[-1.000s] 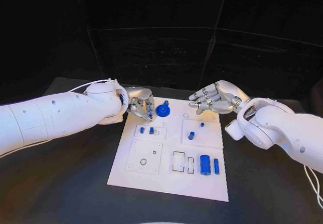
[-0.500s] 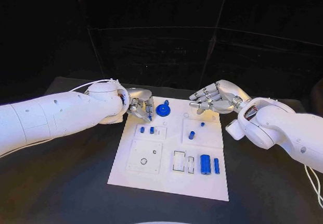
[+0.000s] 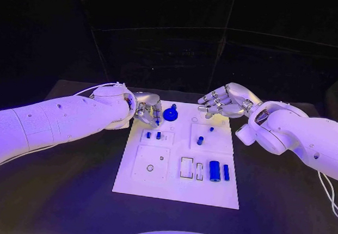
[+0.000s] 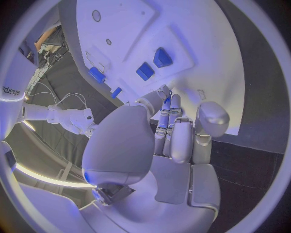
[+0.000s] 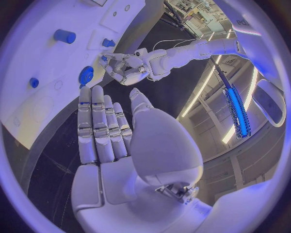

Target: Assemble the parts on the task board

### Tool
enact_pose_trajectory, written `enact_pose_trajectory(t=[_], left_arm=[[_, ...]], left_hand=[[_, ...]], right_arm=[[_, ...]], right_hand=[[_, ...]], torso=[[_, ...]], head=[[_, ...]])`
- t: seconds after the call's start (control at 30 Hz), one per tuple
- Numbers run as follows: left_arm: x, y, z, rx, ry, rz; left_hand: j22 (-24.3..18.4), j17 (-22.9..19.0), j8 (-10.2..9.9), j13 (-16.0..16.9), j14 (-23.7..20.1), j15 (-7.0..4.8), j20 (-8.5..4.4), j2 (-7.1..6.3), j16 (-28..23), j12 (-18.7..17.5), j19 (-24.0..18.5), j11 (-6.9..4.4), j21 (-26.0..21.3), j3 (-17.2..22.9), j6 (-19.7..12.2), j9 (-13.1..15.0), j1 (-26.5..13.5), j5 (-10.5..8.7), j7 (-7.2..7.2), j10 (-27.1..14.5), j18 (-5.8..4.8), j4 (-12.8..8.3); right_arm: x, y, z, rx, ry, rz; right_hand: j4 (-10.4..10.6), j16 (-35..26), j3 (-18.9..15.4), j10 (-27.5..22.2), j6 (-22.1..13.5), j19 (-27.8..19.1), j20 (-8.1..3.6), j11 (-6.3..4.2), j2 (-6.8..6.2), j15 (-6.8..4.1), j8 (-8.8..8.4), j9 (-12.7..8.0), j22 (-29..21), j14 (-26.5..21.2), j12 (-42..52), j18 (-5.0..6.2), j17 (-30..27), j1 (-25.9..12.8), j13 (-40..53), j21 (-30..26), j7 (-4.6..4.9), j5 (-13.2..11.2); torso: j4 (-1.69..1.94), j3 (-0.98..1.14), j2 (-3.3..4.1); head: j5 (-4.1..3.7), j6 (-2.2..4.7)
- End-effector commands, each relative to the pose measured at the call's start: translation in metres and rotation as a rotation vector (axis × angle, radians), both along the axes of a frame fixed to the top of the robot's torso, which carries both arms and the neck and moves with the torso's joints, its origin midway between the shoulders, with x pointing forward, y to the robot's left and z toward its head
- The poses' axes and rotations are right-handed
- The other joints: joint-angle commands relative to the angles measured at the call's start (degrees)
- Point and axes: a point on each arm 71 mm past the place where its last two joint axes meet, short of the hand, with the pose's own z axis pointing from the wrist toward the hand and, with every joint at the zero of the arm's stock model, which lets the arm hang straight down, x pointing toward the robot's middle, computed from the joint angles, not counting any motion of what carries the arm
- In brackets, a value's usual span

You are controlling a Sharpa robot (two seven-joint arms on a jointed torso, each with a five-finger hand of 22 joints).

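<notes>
The white task board (image 3: 175, 186) lies in the middle of the black table. A round blue part (image 3: 171, 115) with a knob stands at its far edge, also seen as the blue disc (image 5: 86, 75). My left hand (image 3: 146, 111) hovers just left of that part with its fingers (image 4: 169, 131) curled toward the board. A speck of blue shows at its fingertips, and I cannot tell whether it is held. My right hand (image 3: 227, 102) hangs above the board's far right corner, fingers (image 5: 100, 126) nearly straight and close together, holding nothing.
Two small blue pegs (image 3: 153, 135) stand in the left mid block and another peg (image 3: 200, 141) in the right one. A thick blue cylinder (image 3: 214, 171) and a thin one (image 3: 227, 173) lie near the right edge. Bare black table surrounds the board.
</notes>
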Motion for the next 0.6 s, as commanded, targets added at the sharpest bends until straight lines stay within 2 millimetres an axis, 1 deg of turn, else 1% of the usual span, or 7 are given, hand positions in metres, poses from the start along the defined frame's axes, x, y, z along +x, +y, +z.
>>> enact_pose_trajectory(t=[0.03, 0.2, 0.33, 0.6], left_arm=[[-0.0001, 0.0004, -0.0011, 0.016, 0.019, 0.003], [-0.0006, -0.0004, -0.0017, 0.022, 0.027, 0.001], [-0.0009, -0.0011, -0.0019, 0.023, 0.03, -0.002], [-0.001, -0.0025, -0.0013, 0.016, 0.023, -0.006]], left_hand=[[0.0, -0.1, -0.3, 0.1, 0.1, -0.33, -0.16, -0.03, -0.1, -0.4, 0.0, -0.02, -0.2, 0.2, 0.4, 0.0, -0.4, 0.05, -0.01, 0.5, -0.55, 0.0], [0.0, -0.1, -0.3, 0.1, 0.0, -0.34, -0.16, -0.1, -0.1, -0.4, 0.0, -0.03, -0.2, 0.2, 0.4, 0.0, -0.3, 0.05, -0.03, 0.5, -0.54, -0.1], [0.0, -0.2, -0.3, 0.1, 0.0, -0.34, -0.16, -0.14, -0.1, -0.4, 0.0, -0.03, -0.2, 0.2, 0.4, 0.0, -0.4, 0.04, -0.03, 0.5, -0.55, -0.1], [0.1, -0.3, -0.5, 0.1, 0.0, -0.32, -0.15, -0.39, -0.2, -0.6, -0.1, 0.03, -0.2, 0.1, 0.3, 0.0, -0.5, 0.04, 0.03, 0.4, -0.56, -0.2]], right_arm=[[-0.0001, 0.0012, 0.0015, 0.004, -0.006, 0.009], [0.0, 0.0013, 0.0014, 0.004, -0.006, 0.009], [0.0001, 0.0012, 0.0014, 0.003, -0.005, 0.009], [0.0002, 0.0013, 0.0013, 0.003, -0.005, 0.009]], right_hand=[[0.0, -0.3, -0.3, -0.5, -0.3, 0.2, 0.18, -0.09, 0.6, 0.27, -0.07, 0.1, -0.1, -0.3, 0.0, 0.26, 0.0, 0.2, 0.1, -0.2, 0.02, 0.3], [0.0, -0.3, -0.3, -0.5, -0.3, 0.2, 0.18, -0.09, 0.6, 0.27, -0.07, 0.1, -0.1, -0.3, 0.0, 0.26, 0.0, 0.2, 0.1, -0.2, 0.02, 0.3], [0.0, -0.3, -0.3, -0.5, -0.3, 0.2, 0.18, -0.09, 0.6, 0.27, -0.07, 0.1, -0.1, -0.3, 0.0, 0.26, 0.0, 0.2, 0.1, -0.2, 0.02, 0.3], [0.0, -0.3, -0.3, -0.5, -0.3, 0.2, 0.18, -0.09, 0.6, 0.27, -0.07, 0.1, -0.1, -0.3, 0.0, 0.26, 0.0, 0.2, 0.1, -0.2, 0.02, 0.3]], torso=[[0.0, -0.03, 0.0], [-0.04, -0.02, 0.01], [0.0, -0.05, 0.01], [0.05, -0.03, 0.04]], head=[[0.05, -0.03], [0.08, -0.06], [0.03, -0.11], [-0.03, -0.14]])
